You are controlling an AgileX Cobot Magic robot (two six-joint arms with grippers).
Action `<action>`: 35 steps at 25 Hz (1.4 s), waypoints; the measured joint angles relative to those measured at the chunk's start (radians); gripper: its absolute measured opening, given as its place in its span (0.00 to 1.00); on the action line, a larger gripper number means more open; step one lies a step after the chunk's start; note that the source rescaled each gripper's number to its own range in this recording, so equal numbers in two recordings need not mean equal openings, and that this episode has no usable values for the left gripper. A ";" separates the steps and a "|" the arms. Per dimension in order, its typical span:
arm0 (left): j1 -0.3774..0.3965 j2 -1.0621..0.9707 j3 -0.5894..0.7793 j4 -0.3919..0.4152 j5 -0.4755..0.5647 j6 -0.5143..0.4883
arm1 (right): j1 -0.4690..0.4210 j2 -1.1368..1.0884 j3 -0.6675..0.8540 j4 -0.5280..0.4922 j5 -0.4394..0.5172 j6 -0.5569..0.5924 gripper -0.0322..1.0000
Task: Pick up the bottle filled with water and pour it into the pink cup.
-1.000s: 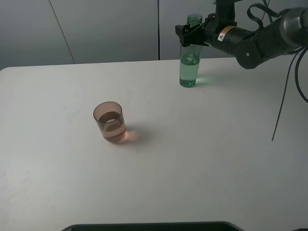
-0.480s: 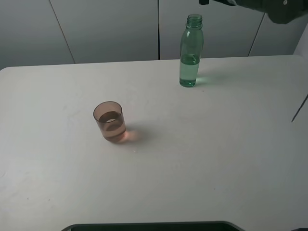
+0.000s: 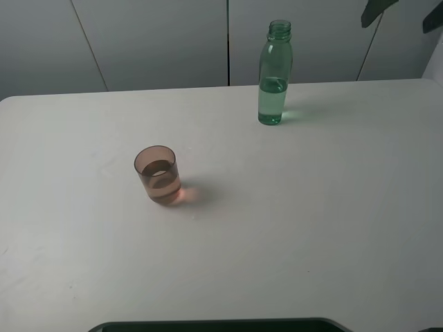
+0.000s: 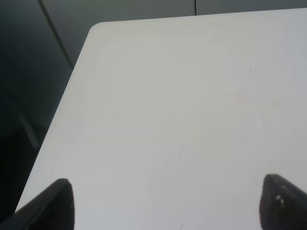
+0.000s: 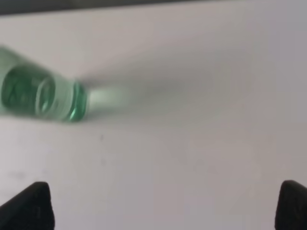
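The bottle point(image 3: 275, 72) stands upright near the far edge of the table point(image 3: 332, 207), capless and roughly one third full of clear liquid. The pink cup point(image 3: 158, 173) stands upright well apart from it, nearer the front and to the left, and appears to hold some liquid already, so the pour may be complete.

The right gripper point(image 5: 165, 206) is high above the table, clear of the bottle. Its fingertips point(image 5: 29, 203) sit at opposite edges of the right wrist view, so the jaws stand wide with nothing between them. In the exterior high view only dark finger tips point(image 3: 379, 10) show at the upper right corner. The left gripper point(image 4: 165, 201) is likewise spread wide and empty over a bare corner of the table; neither task object appears in its view.

Procedure for the step in hand, judged as either a retreat or a fresh approach:

1. If more pouring is needed, the right arm descends with jaws level and the bottle centred between them.
2. It closes on the straight body below the shoulder, not on the narrow neck, which would likely slip.
3. It keeps the bottle vertical during transport, since the neck is open.
4. It tilts slowly with the mouth over the cup's centre; the cup is light and likely to tip if struck.

The right wrist view is blurred, so fine alignment cannot be confirmed there.
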 joint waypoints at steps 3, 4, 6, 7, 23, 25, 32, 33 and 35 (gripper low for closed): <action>0.000 0.000 0.000 0.000 0.000 0.000 | -0.002 -0.018 -0.002 0.015 0.114 -0.008 1.00; 0.000 0.000 0.000 0.000 0.000 0.000 | -0.004 -0.026 -0.002 0.012 0.125 -0.008 1.00; 0.000 0.000 0.000 0.000 0.000 0.000 | -0.006 -0.044 -0.002 -0.005 0.135 0.014 1.00; 0.000 0.000 0.000 0.000 0.000 0.000 | -0.006 -0.060 -0.002 -0.016 0.135 0.020 1.00; 0.000 0.000 0.000 0.000 0.000 0.000 | -0.010 -0.584 0.517 -0.052 0.143 0.042 1.00; 0.000 0.000 0.000 0.000 0.000 0.000 | -0.010 -0.688 0.603 -0.056 0.143 0.036 1.00; 0.000 0.000 0.000 0.000 0.000 -0.002 | -0.010 -0.997 0.837 -0.070 0.102 0.003 1.00; 0.000 0.000 0.000 0.000 0.000 -0.002 | -0.010 -1.029 0.868 -0.070 0.092 -0.001 1.00; 0.000 0.000 0.000 0.000 0.000 -0.002 | -0.010 -1.102 0.924 -0.070 0.074 -0.017 1.00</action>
